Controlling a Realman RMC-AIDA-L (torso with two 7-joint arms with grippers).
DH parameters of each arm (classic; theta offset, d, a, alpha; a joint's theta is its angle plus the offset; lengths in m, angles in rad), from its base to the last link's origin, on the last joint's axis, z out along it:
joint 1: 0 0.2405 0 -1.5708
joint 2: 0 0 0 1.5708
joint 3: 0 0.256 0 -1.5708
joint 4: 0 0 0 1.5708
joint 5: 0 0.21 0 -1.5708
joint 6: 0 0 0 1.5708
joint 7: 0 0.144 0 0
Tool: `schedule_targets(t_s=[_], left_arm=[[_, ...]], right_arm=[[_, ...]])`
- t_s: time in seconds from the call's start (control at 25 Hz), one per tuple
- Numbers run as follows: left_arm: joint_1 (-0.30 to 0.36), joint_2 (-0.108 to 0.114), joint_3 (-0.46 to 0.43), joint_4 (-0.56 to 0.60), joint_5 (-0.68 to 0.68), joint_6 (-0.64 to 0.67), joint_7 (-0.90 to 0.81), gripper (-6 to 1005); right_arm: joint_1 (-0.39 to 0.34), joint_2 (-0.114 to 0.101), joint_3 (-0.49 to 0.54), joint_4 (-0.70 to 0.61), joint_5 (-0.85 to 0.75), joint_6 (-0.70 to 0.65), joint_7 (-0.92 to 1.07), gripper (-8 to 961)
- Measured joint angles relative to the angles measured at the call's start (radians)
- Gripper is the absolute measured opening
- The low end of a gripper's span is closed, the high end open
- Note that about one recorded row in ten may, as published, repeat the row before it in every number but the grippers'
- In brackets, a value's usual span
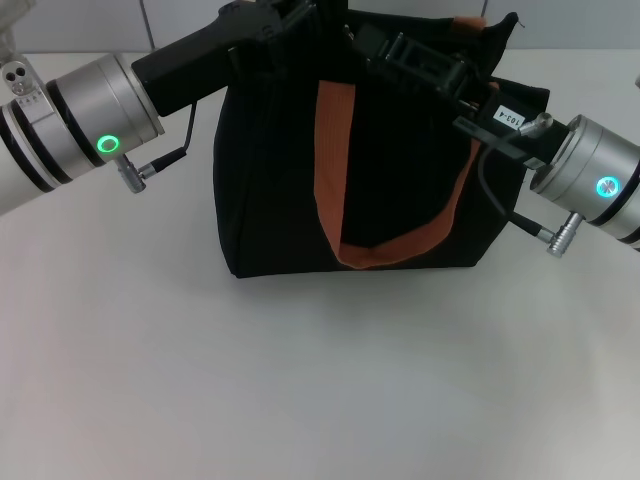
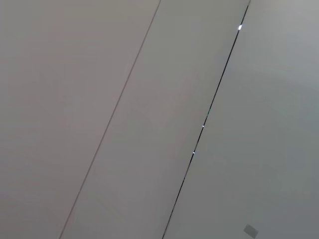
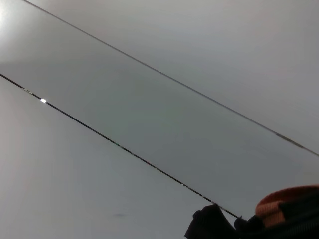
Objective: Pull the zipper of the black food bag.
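Observation:
The black food bag (image 1: 270,200) stands upright at the middle back of the white table. One orange-brown handle (image 1: 335,170) hangs down its front face, and the other handle (image 1: 468,22) peeks up at the back. My left gripper (image 1: 285,20) is at the bag's top edge on the left side. My right gripper (image 1: 400,50) is at the top edge towards the right side. Both are dark against the black fabric. The zipper is hidden behind the grippers. The right wrist view shows a bit of orange handle (image 3: 286,204) and black fabric (image 3: 209,224).
The white table (image 1: 300,380) stretches in front of the bag. A pale panelled wall stands behind it, and its dark seams show in the left wrist view (image 2: 209,109) and the right wrist view (image 3: 124,149).

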Motion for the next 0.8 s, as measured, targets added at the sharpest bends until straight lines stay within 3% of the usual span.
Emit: schedule_targets(t_s=[0.8], left_arm=[[0.000,0.000,0.013,-0.010,-0.016,0.006,0.014,51]], right_arm=[[0.022,0.000,-0.001,0.001,-0.002,0.015,0.041,489]])
